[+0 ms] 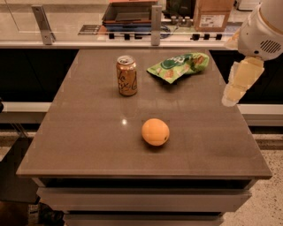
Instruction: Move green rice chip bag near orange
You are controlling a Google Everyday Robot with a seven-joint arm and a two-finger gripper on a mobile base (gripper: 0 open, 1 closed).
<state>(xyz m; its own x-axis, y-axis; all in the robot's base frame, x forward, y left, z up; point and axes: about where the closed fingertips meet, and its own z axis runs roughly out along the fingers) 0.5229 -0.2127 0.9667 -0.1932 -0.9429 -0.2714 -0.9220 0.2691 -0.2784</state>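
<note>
Gripper (236, 86) hangs at the right edge of the table (88, 145), holding nothing; it is spread wide open. Nearest to it, on the far side and toward the table's middle, lies the green rice chip bag (179, 66), flat and crumpled. My judgement: light, soft, slippery foil that will crush, so I should pinch a raised wrinkle or the end seam facing my tool. The orange (155, 131) sits well apart from the bag, nearer the front edge and farther from the gripper. A gold drink can (127, 76) stands left of the bag. Writing: the bag's white lettering, the can's script and a cardboard box (212, 13) label are all illegible.
</note>
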